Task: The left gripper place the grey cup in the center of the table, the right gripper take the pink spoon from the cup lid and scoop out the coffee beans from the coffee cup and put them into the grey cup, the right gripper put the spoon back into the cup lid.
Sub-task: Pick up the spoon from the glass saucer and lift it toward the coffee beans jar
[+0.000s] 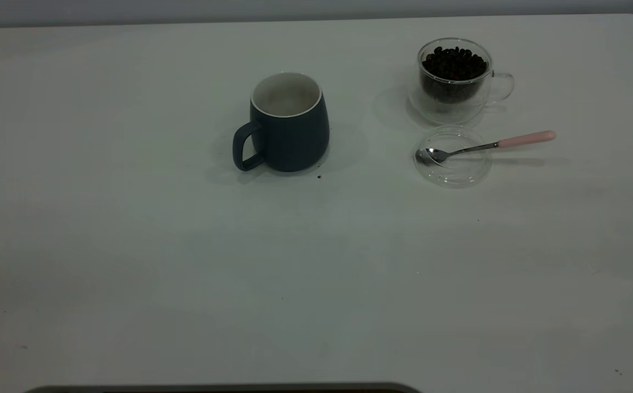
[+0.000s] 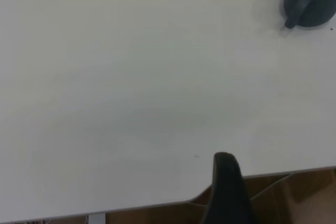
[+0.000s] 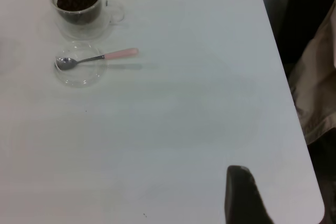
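White table [image 1: 130,245]; grey cup [image 1: 286,128] centre; brown floor beyond edge.

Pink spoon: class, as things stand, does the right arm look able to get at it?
Probably yes: the pink spoon rests across the cup lid, handle jutting free toward the right, with nothing over it.

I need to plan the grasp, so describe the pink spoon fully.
The pink spoon has a shiny metal bowl and neck and a slim, pale pink handle. It lies flat, its bowl resting inside the clear cup lid, hollow side up and empty, while the handle reaches past the lid's rim toward the table's right side. It sits just in front of the glass coffee cup without touching it. No gripper is near it.
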Robot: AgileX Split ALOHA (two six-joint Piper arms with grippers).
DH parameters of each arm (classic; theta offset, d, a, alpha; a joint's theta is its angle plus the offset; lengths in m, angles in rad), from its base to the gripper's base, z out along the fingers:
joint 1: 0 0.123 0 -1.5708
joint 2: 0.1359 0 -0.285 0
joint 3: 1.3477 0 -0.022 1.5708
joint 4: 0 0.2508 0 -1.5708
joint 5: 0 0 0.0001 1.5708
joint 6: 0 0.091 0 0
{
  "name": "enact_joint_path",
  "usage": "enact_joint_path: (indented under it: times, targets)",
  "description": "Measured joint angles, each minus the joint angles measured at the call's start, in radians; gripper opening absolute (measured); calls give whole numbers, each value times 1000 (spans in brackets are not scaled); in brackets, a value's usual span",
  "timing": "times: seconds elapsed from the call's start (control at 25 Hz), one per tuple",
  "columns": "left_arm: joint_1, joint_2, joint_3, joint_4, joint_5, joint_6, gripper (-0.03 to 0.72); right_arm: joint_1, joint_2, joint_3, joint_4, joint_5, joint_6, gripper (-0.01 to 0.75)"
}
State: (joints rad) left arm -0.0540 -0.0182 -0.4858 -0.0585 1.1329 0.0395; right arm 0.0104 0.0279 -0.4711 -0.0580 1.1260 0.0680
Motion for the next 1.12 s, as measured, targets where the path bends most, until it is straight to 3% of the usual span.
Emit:
enact_joint_path:
  times: [0.36, 0.6, 0.8, 1.12]
  targets:
    - [0, 0, 0, 0, 0, 0, 565, 0, 0, -10, 39, -29, -26, 424]
    - [0, 0, 0, 0, 0, 0, 565, 0, 103, -15, 84, -285, -68, 414]
    - [0, 0, 0, 0, 0, 0, 565, 0, 376, -15, 108, -410, -99, 421]
    - [0, 0, 0, 0, 0, 0, 565, 1, 878, -31, 340, -667, -423, 522]
